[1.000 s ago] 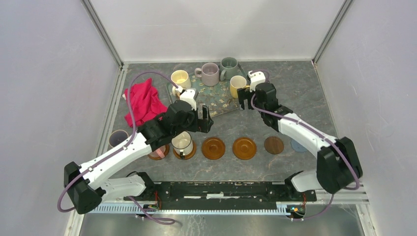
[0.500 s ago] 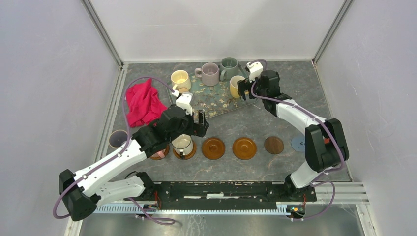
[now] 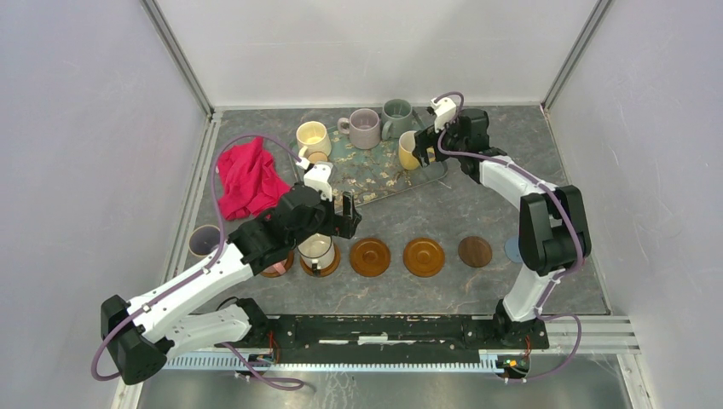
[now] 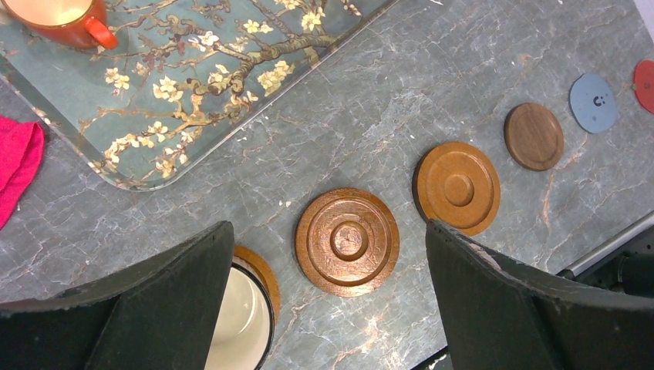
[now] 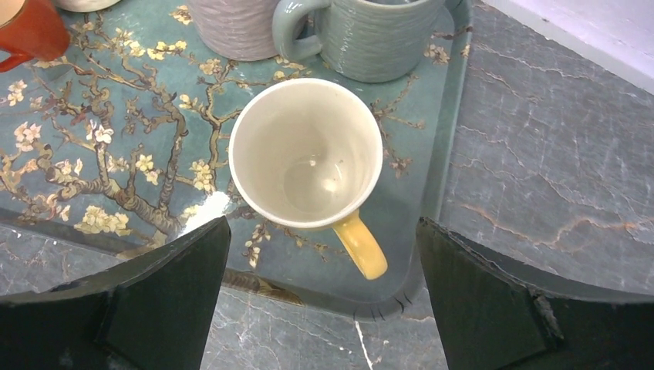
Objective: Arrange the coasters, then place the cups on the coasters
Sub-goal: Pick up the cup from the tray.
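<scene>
Right hand (image 5: 321, 231) agape above yellow-handled cup (image 5: 306, 154)

Floral tray (image 3: 379, 175), crumpled red cloth (image 3: 247, 181) left of it, marble tabletop (image 3: 409, 219)

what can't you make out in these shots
Top view: the grey-blue coaster is mostly hidden behind the right arm.
Top view: the left arm covers most of the leftmost coaster; whether a cup stands on it cannot be told.
Left wrist view: the red coaster is cut off by the right edge.
Right wrist view: the mauve mug and grey-green mug are cut off by the top edge.
</scene>
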Motion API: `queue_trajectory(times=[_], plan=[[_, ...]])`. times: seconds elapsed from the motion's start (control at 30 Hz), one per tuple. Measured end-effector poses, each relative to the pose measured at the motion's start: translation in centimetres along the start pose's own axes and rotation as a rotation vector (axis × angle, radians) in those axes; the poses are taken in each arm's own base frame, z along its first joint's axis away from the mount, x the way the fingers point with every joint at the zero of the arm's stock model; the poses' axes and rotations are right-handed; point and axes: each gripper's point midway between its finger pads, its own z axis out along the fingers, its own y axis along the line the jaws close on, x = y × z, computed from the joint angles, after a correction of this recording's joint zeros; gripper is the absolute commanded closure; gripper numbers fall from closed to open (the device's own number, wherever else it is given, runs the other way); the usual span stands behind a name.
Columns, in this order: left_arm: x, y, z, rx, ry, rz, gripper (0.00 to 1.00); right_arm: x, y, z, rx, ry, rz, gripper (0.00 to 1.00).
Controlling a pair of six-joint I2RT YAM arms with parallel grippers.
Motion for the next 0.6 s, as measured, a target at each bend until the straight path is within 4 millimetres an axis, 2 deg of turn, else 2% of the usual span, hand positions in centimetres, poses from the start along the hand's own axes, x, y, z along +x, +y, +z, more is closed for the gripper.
queue_trajectory(times=[0.17,0.43,0.6], plan=[[0.0,0.0,0.0,0.000,0.000,0.000,0.00,0.2,0.3,0.7,-0.037,0.013,-0.002,0.02],[0.0,0.0,0.0,-0.001,0.001,0.000,0.00,2.0,1.2,1.3,-0.091,0.064,0.014,0.02],[0.1,0.1,0.2,-0.004,0.005,0.002,0.00,2.1,1.5,1.3,-0.106,0.066,0.019,0.02]])
